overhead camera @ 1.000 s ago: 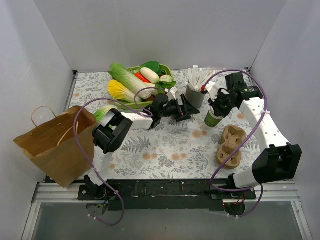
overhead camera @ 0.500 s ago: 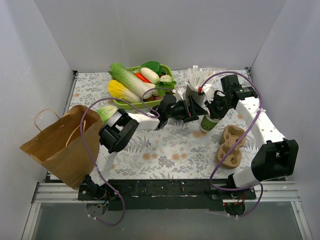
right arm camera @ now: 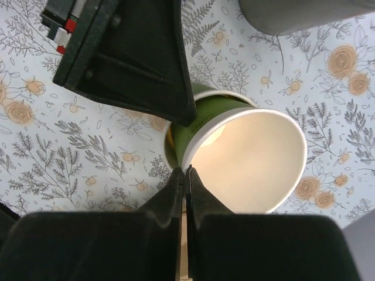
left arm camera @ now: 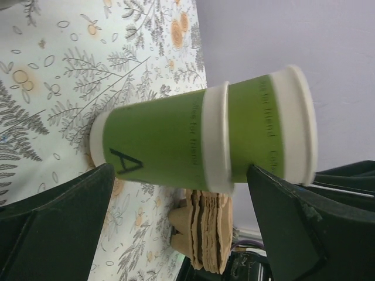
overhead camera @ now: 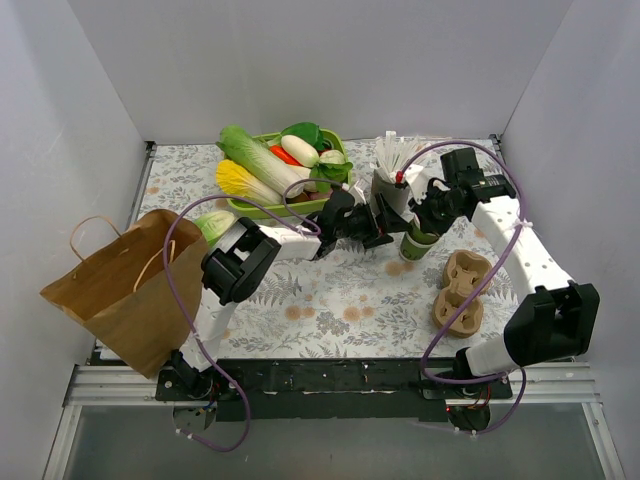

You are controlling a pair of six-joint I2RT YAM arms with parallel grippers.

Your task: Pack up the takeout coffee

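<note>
A lidless green cup (left arm camera: 170,146) stands upright, mouth up, just before the grey straw holder (overhead camera: 388,192). The right gripper (right arm camera: 184,175) pinches its rim, jaws closed. The left gripper (left arm camera: 179,199) straddles it, jaws wide, not touching. This cup is the takeout coffee.

bright, even light with soft shadows; overhead view sharp, wrist views' near foregrounds blurred.

The takeout coffee (overhead camera: 418,244) — a light-green paper cup, white-rimmed, open-topped, cream inside, nested in a second green cup (left arm camera: 158,155) — stands on the floral tablecloth (overhead camera: 300,290) just before the grey straw holder (overhead camera: 386,188).
</note>
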